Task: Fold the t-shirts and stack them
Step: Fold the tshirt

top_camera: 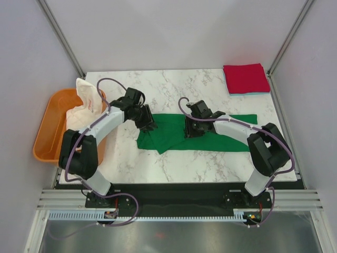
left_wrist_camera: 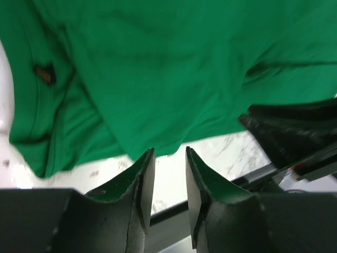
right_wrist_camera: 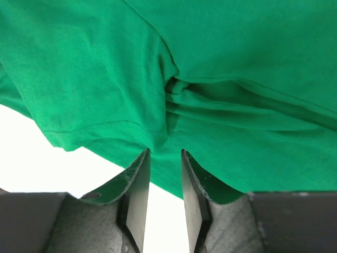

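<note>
While the white t-shirt (top_camera: 84,103) slumps over the orange tub (top_camera: 45,137) off to the left, the green t-shirt (top_camera: 171,136) lies partly folded in the middle of the table (top_camera: 158,163). Left gripper (top_camera: 149,125) is at its left end, fingers a bit apart, nothing between them. Right gripper (top_camera: 188,132) is over the shirt's middle, same deal: small gap, no cloth pinched. Red t-shirt (top_camera: 246,78) sits folded in the far right corner.
</note>
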Available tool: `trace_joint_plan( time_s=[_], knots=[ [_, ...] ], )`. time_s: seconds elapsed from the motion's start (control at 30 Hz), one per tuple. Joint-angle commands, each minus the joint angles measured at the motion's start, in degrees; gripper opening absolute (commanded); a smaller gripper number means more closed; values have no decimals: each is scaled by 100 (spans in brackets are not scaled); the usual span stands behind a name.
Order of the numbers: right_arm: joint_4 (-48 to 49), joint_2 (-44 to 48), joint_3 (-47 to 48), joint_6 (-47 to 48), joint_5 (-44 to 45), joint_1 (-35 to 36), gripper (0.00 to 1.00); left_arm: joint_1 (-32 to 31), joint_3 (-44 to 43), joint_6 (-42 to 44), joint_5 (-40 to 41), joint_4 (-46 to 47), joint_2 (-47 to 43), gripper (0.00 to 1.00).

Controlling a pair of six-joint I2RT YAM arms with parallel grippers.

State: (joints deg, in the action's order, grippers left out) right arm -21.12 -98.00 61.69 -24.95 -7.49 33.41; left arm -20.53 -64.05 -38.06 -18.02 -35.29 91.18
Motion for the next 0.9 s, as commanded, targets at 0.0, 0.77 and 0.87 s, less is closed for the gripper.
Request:
trace_joint_plan(
  time_s=[0.0,0.77,0.87],
  knots=[
    [258,-61,123,201,-59,-45,39,190,-791,387,167,13,609,38],
    [539,-475,-113,166,-104,-291,0,911,-2542,686,1160,4,2923,29],
    [557,-431,-122,87,-113,-291,0,964,-2630,686,933,13,3011,29]
  ],
)
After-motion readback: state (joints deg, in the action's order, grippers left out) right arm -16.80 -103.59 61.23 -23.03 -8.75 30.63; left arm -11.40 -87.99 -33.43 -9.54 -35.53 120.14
